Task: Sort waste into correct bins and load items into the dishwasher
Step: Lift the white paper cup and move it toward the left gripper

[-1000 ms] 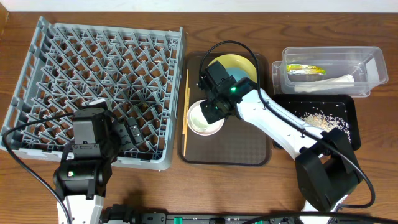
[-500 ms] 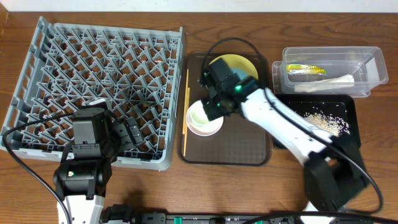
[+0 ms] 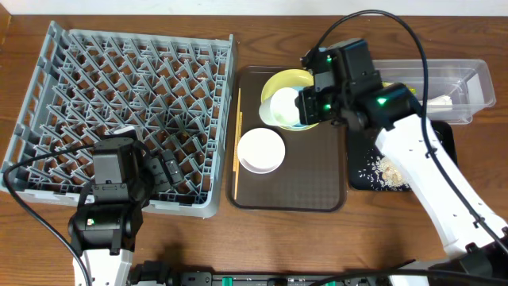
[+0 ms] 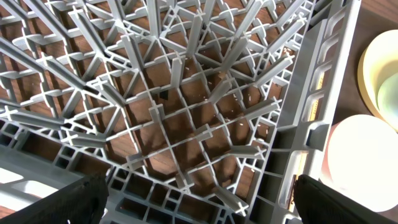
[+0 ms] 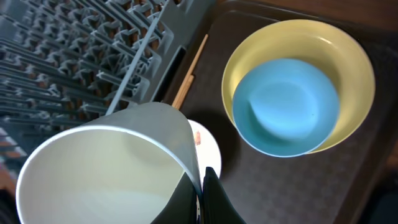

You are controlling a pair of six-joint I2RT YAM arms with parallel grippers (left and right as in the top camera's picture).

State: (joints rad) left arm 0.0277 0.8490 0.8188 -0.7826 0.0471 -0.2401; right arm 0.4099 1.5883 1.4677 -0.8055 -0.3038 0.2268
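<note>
Overhead: chopsticks (image 3: 237, 135) just beside rack (image 3: 119, 79)

Beyond the brown tray (image 3: 290, 191), the right arm (image 3: 413, 151) covers the half of the clear tub (image 3: 468, 79) nearest that tray and much of the black tray (image 3: 359, 176); the tub's contents cannot be made out. In the right wrist view the white cup (image 5: 99, 174) is cut off below, and it hides most of the white bowl (image 5: 211, 149) on the brown tray. The left pincer (image 4: 199, 205) shows only dark, blurred fingers (image 4: 56, 202), and the brown tray's yellow plate (image 4: 368, 62) is cut by the edge.
</note>
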